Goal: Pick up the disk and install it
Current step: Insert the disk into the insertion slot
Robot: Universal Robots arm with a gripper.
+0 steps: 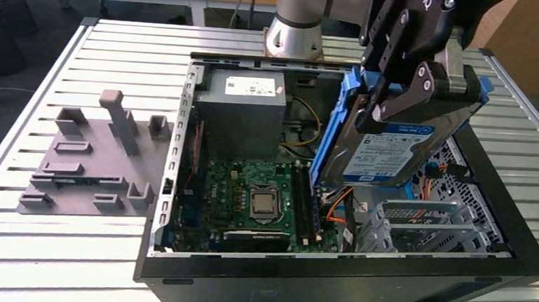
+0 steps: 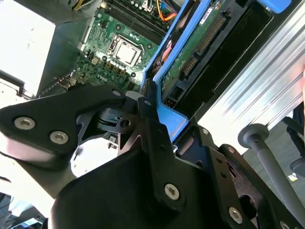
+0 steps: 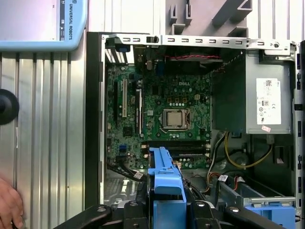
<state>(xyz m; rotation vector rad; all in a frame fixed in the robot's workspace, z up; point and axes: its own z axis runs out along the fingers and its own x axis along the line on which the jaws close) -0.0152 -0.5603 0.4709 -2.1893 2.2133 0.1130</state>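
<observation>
A slatted table (image 1: 20, 241) bore the open case (image 1: 337, 278), with the motherboard (image 1: 248, 192) exposed. Over the case, toward the exterior view's right, the disk (image 1: 396, 148) hung steeply tilted, its upper end clamped in the gripper (image 1: 428, 90)

Exterior view overlooks case (image 1: 336, 285); wrist views behind hand (image 1: 428, 87) share motherboard (image 3: 162, 95).

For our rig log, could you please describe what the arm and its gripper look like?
The arm is a silver-grey tube. The gripper is black, built of flat jointed links held by silver screws. Its fingers are narrow black bars with round pivots.
</observation>
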